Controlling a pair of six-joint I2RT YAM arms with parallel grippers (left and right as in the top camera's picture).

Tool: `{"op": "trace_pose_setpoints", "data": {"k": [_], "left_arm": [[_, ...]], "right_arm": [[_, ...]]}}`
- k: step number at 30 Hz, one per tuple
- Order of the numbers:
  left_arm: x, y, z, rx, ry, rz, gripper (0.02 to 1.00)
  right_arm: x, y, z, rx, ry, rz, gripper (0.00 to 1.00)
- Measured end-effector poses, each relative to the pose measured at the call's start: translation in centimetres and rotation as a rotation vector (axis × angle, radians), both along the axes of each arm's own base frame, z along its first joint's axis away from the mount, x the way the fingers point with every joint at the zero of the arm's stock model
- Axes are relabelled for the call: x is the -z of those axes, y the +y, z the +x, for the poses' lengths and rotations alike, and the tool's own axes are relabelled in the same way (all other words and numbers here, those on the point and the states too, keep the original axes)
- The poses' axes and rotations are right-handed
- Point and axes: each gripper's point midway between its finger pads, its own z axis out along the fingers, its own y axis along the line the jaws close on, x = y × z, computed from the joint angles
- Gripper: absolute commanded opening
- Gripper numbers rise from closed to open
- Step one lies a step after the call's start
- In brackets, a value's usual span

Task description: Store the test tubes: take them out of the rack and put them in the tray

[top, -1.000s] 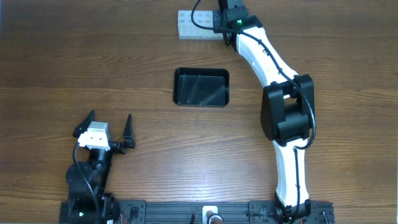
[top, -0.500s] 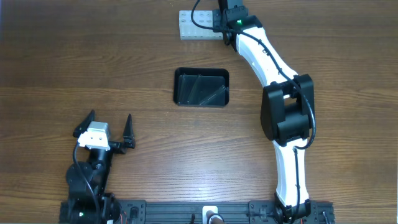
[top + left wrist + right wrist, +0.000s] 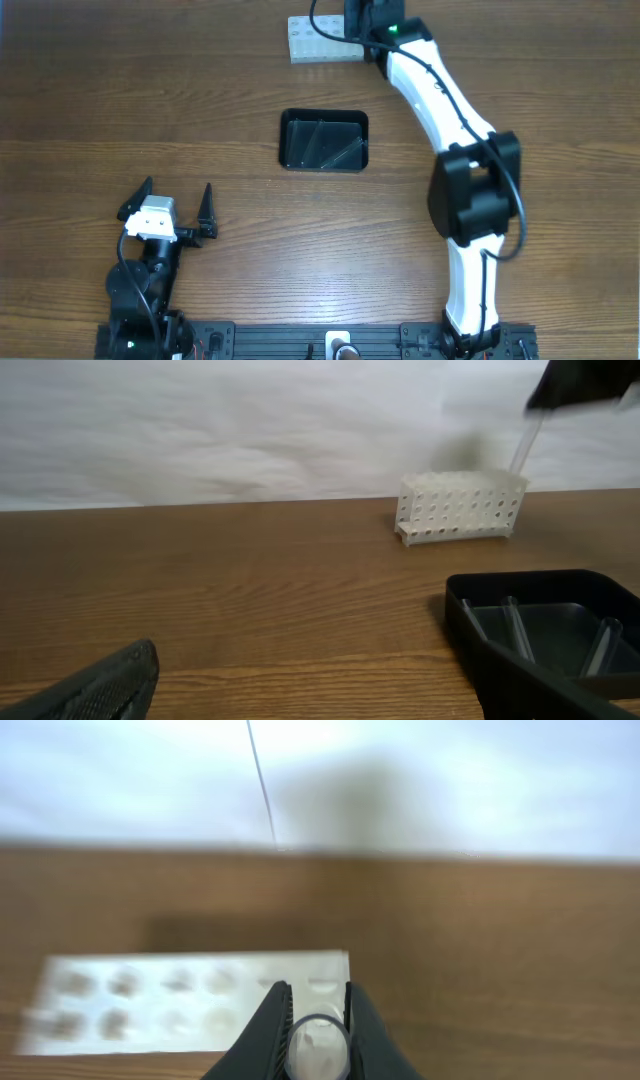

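Observation:
The white test tube rack stands at the table's far edge, and the black tray in the middle holds a few clear tubes. My right gripper is lifted above the rack's right end, shut on a clear test tube seen end-on between its fingers. From the left wrist view that tube hangs slanted just above the rack. My left gripper is open near the front left, nothing in it.
The wooden table lies bare around the tray and rack. A pale wall rises right behind the rack. The right arm's elbow stands to the right of the tray.
My right gripper has risen, drawing the test tube up out of its hole. The left arm has stayed still.

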Motion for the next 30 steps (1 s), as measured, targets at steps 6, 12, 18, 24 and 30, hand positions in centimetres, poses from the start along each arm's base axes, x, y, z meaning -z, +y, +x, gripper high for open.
{"op": "trace_pose_setpoints", "data": {"k": [6,12,18,24,30], "left_arm": [[0.0,0.0,0.0,0.000,0.000,0.000,1.000],[0.0,0.0,0.0,0.000,0.000,0.000,1.000],[0.0,0.0,0.0,0.000,0.000,0.000,1.000],[0.0,0.0,0.0,0.000,0.000,0.000,1.000],[0.0,0.0,0.0,0.000,0.000,0.000,1.000]], "right_arm": [[-12.6,-0.3,-4.1,-0.035,-0.165,0.080,0.056],[-15.1,0.2,-9.8,-0.082,-0.074,0.107,0.053],[-8.0,1.1,-14.7,-0.127,0.285,0.119,0.058],[-1.7,2.8,-17.5,-0.146,0.506,0.133,0.058],[3.7,4.6,-18.6,-0.134,0.595,0.161,0.040]]}}
